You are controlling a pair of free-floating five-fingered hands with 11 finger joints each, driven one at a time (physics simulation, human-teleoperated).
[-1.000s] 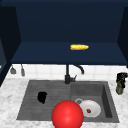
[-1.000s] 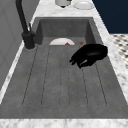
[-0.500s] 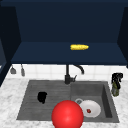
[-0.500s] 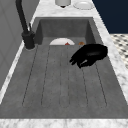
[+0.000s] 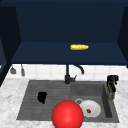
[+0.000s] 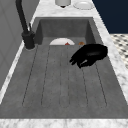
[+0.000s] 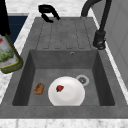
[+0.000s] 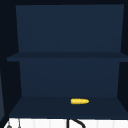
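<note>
- Carrying a bottle (image 5: 110,92), the right hand (image 5: 113,79) has drifted a little to the left over the last second. It was out over the right counter and now hangs at the right rim of the sink (image 5: 108,107).
- Grip: the right hand's fingers are curled round the bottle's top. The bottle hangs below the hand, clear of the counter, and leans slightly in the right side view (image 7: 8,57).
- Reading of the shift: the bottle is being brought in toward the basin side, and it is off every surface.
- The left hand (image 5: 42,97) has not moved. It floats just above the drainboard (image 6: 62,85) at the left, with fingers loosely bent and holding nothing (image 6: 90,53).
- The two hands are well apart, with the faucet (image 5: 68,75) between them at the far edge.
- In the basin, below and left of the bottle, lies a white plate (image 7: 66,91) with a small red bit (image 7: 59,88) on it. A brown lump (image 7: 39,88) lies on the near side of the plate.
- A red ball (image 5: 67,115) sits at the near edge.
- A corn cob (image 8: 79,101) lies on the cabinet shelf above.
</note>
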